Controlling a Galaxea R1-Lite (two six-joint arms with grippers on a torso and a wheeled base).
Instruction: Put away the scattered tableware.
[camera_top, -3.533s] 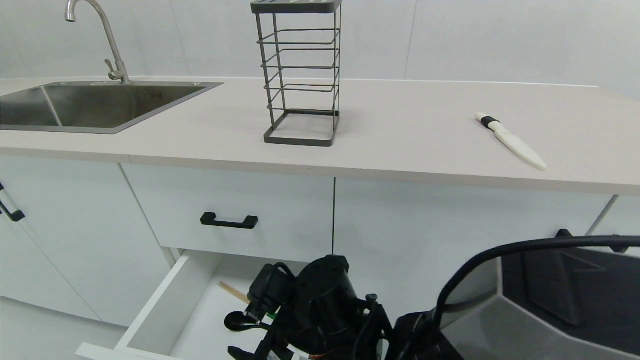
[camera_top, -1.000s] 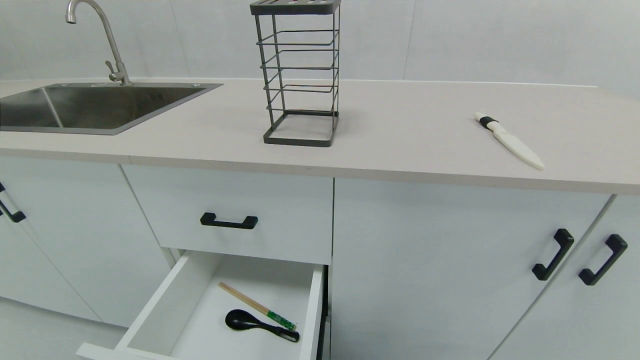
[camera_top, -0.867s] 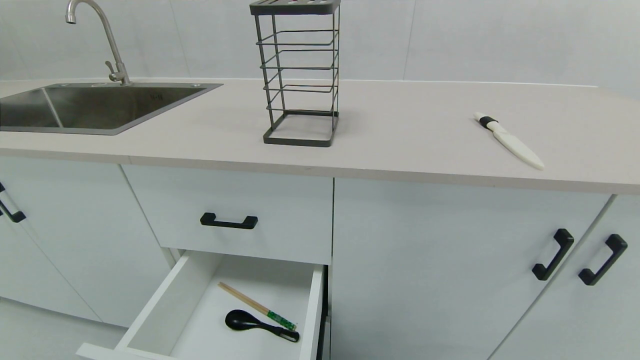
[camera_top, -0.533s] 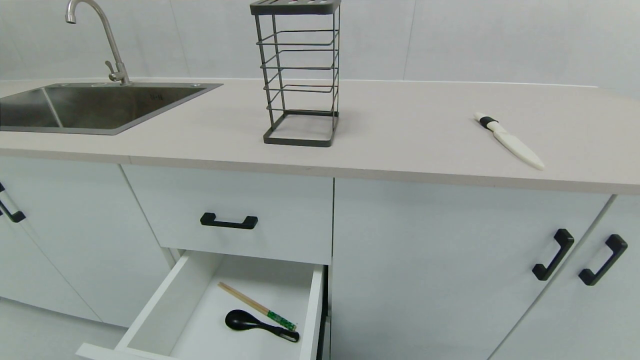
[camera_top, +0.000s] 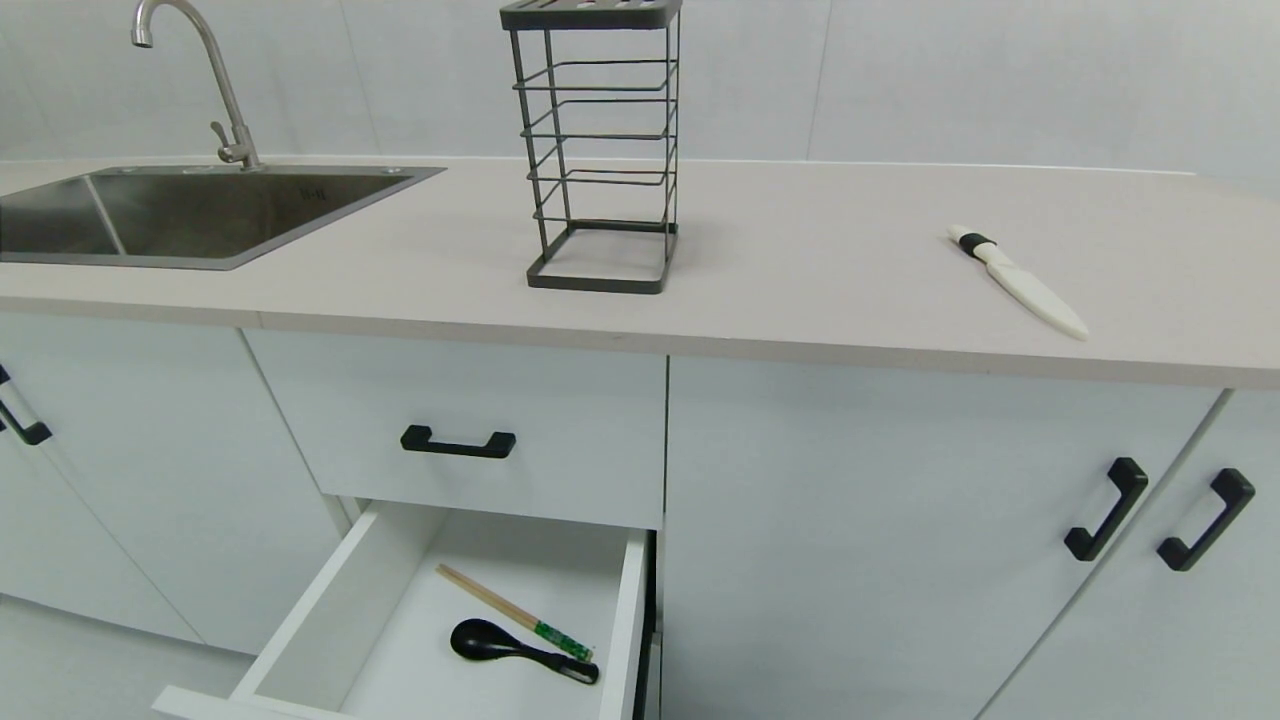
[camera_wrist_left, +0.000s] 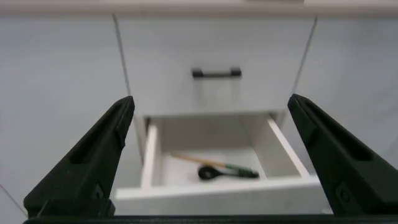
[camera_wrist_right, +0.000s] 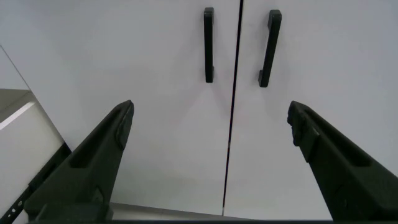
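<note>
- Left gripper (camera_wrist_left: 210, 99): fingers spread wide apart, nothing between them. It faces the cabinet front, level with the open drawer.
- Right gripper (camera_wrist_right: 210, 107): fingers likewise spread wide, holding nothing. It faces a pair of closed cabinet doors, with their two black vertical handles (camera_wrist_right: 209, 45) directly ahead.
- Lower drawer (camera_top: 625, 620) (camera_wrist_left: 217, 194): pulled out from the white cabinet, below a closed upper drawer with a black bar handle (camera_top: 458, 441) (camera_wrist_left: 216, 73).
- Chopsticks (camera_top: 500, 605) (camera_wrist_left: 186, 159): wooden pair with green ends, lying flat on the drawer floor, set diagonally.
- Black spoon (camera_top: 500, 645) (camera_wrist_left: 211, 172): flat on the drawer floor just beside the chopsticks, on the side nearer the drawer front. Whether the two touch cannot be determined.
- Knife (camera_top: 1020, 283): white, with a black band at the handle, lying flat on the countertop (camera_top: 800, 260) towards its right end, well apart from everything else.
- Wire rack (camera_top: 600, 150): tall, dark, upright on the countertop near its middle, above the drawers, with nothing seen inside it.
- Sink (camera_top: 200, 205): stainless steel, set into the countertop at the left, with a curved faucet (camera_top: 215, 75) behind it.
</note>
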